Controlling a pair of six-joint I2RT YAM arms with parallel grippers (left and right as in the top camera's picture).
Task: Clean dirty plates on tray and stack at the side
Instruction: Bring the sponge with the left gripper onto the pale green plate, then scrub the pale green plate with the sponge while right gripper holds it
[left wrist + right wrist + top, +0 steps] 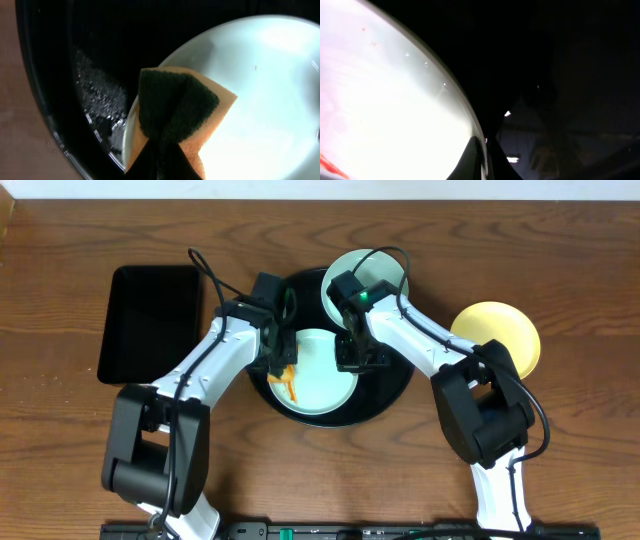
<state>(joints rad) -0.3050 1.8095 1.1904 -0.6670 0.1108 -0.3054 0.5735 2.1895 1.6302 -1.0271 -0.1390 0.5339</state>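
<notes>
Two white robot arms reach from the near edge of a wooden table (pixel 70 240) to meet over a mint plate (pixel 325 380), which lies in the near half of the round black tray (pixel 397 385) at the middle of the table.

The left gripper (pixel 280 368) hangs over the plate's left rim. It is closed tight on a folded orange sponge (pixel 180 115) whose dark green scouring face is turned outward. In the left wrist view the sponge straddles the plate's edge, with wet black tray to its left and pale plate to its right. Orange-brown sauce streaks (pixel 289 387) mark the plate's left side, just beside the sponge.

The right gripper (pixel 355 358) sits at the same plate's right rim. In the right wrist view one dark fingertip (pixel 472 160) lies on the bright edge of the plate. The rest of that view is too dark to tell whether the jaws are clamped on the rim or only resting there.

Farther back, a second mint plate (pixel 390 270) lies at the tray's far edge, partly under the right arm and its cable. It lies on the rim and reaches out past it.

Off to the right, clear of the tray, a pale yellow plate (pixel 500 335) lies on the bare wood beside the right arm's elbow. At the left of the table, apart from the round tray, lies a smaller rectangular black tray (pixel 150 320).
</notes>
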